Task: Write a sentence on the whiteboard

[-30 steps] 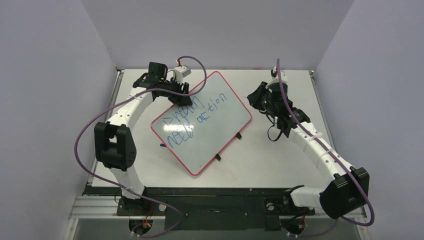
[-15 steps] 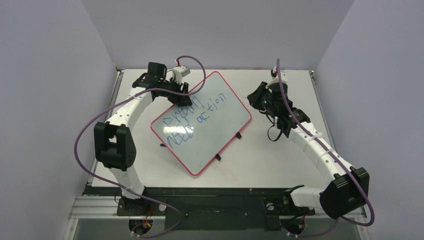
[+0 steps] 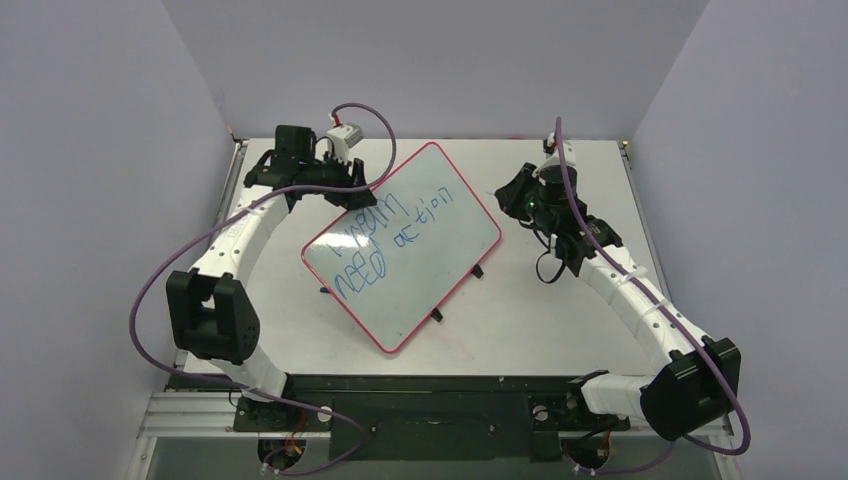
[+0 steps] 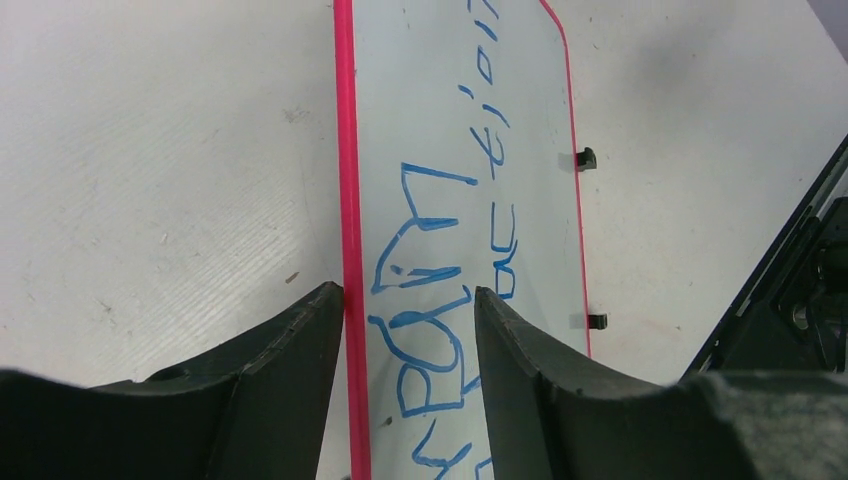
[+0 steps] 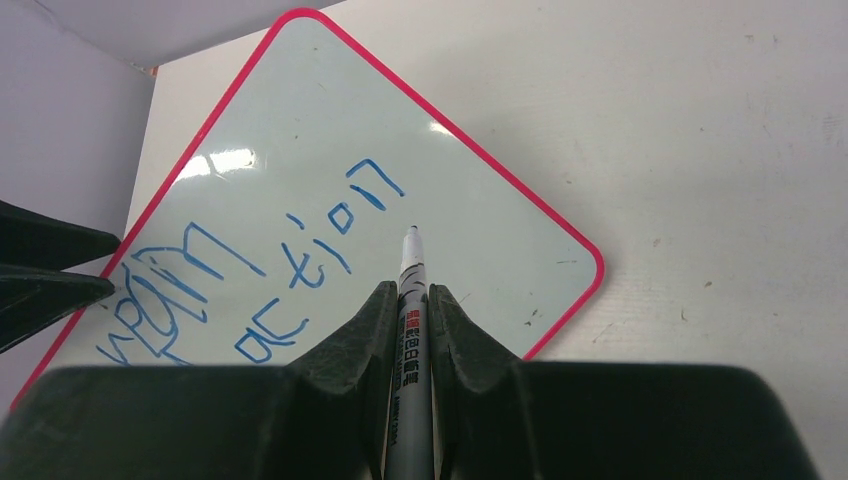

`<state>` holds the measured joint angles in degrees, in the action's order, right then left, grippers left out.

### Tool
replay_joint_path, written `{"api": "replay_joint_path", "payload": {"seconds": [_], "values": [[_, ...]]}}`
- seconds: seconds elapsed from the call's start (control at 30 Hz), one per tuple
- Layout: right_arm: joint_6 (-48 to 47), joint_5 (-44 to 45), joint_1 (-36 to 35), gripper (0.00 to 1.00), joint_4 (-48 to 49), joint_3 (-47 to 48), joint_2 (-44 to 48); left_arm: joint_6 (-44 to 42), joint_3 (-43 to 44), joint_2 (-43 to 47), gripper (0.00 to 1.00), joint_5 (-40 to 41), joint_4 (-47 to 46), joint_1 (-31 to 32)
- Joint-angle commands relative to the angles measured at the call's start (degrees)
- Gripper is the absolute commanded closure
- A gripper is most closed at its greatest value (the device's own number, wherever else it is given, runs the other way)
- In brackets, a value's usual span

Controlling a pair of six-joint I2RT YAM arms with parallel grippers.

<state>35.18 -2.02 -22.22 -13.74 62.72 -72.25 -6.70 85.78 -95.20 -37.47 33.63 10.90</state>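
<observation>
Left hand straddles whiteboard rim; near half unobstructed.

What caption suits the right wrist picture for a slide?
Right gripper grips a grey marker pen pointing at the red-rimmed whiteboard with blue handwritten words.

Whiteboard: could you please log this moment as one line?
left gripper jaws open astride red-rimmed white board edge | right gripper jaws shut on grey marker | blue handwritten sentence two rows
</observation>
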Motion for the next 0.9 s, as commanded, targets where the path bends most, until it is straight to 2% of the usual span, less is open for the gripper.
{"api": "replay_joint_path", "payload": {"seconds": [0.0, 0.33, 0.5, 0.57, 0.73, 0.87], "values": [[-0.11, -0.53, -0.18, 1.00, 2.01, -0.03, 2.37, 3.58, -2.18, 6.52, 0.52, -2.11, -4.94, -0.79], [-0.22, -0.74, -0.34, 1.00, 1.51, 0.83, 2.53, 5.90, -4.95, 7.90, 0.52, 2.07, -5.61, -2.71], [-0.66, -1.34, -0.42, 1.00, 0.96, 0.59, 3.24, 9.71, -7.44, 11.62, 0.51, 10.42, -7.90, -3.52], [-0.95, -2.00, -0.61, 1.00, 0.91, 0.37, 3.41, 10.94, -9.21, 13.99, 0.50, 11.30, -8.55, -4.16], [-2.67, -3.03, -1.60, 1.00, 0.70, -1.01, 5.03, 15.79, -16.51, 19.36, 0.48, 12.01, -12.81, -6.35], [-4.13, -2.88, -2.64, 1.00, -0.10, -2.04, 6.44, 21.42, -22.10, 24.56, 0.45, 8.03, -17.02, -9.52]]}}
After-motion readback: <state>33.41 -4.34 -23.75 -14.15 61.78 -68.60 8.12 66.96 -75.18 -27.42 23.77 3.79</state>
